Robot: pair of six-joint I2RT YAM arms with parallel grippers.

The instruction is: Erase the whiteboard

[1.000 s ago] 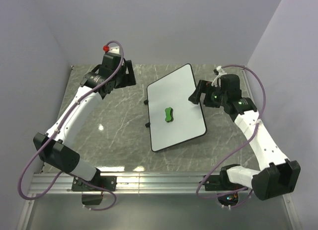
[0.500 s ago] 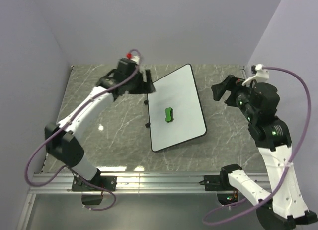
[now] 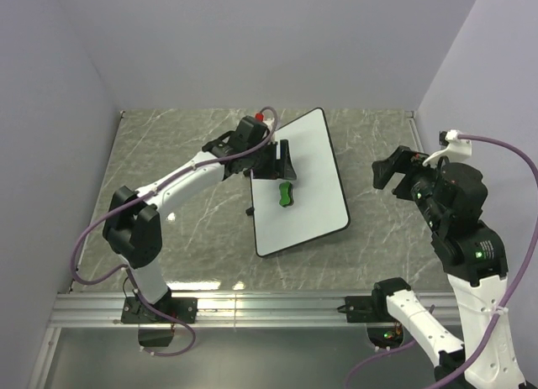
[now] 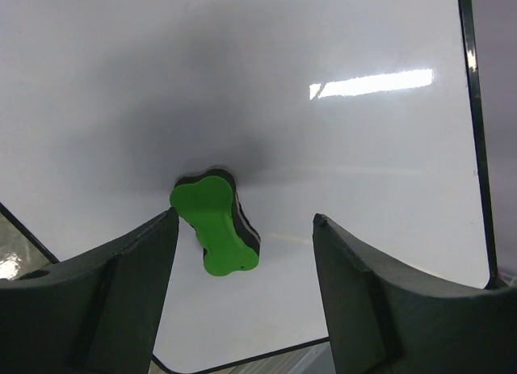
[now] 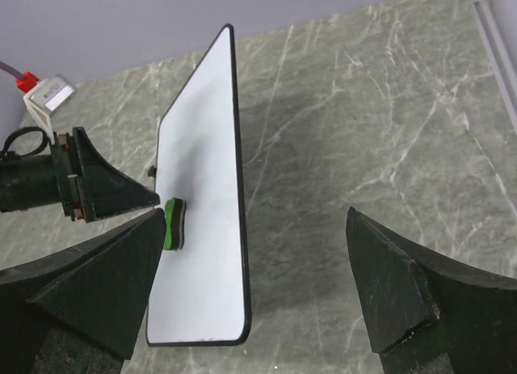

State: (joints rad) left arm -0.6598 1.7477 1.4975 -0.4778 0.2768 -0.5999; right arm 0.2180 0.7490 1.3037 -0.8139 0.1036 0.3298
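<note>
While the left gripper [image 4: 244,219] is hanging low over the whiteboard [image 3: 313,158] with its jaws standing apart, the green eraser [image 4: 216,229] is lying on the board between the two fingers, closer to the left-hand one in the wrist view and clamped by neither. The board is lying at the centre of the top view, turned diagonally on the marbled desk [image 3: 185,204], and the eraser is sitting near its middle. Over at the right of that view, the right gripper [image 5: 255,220] is hovering well apart from the board, its jaws spread wide and holding nothing.

The likely trouble is in the grasp. The eraser is lying askew to the jaws and off-centre, so one finger is probably going to meet it first and push it across the slick surface or twist it out of line. Pressing down to wipe is another risk, since nothing is bracing the board and it could slide on the desk.

Counted: two arms, two grippers, one whiteboard, one eraser. I am making out no marks on the board.
</note>
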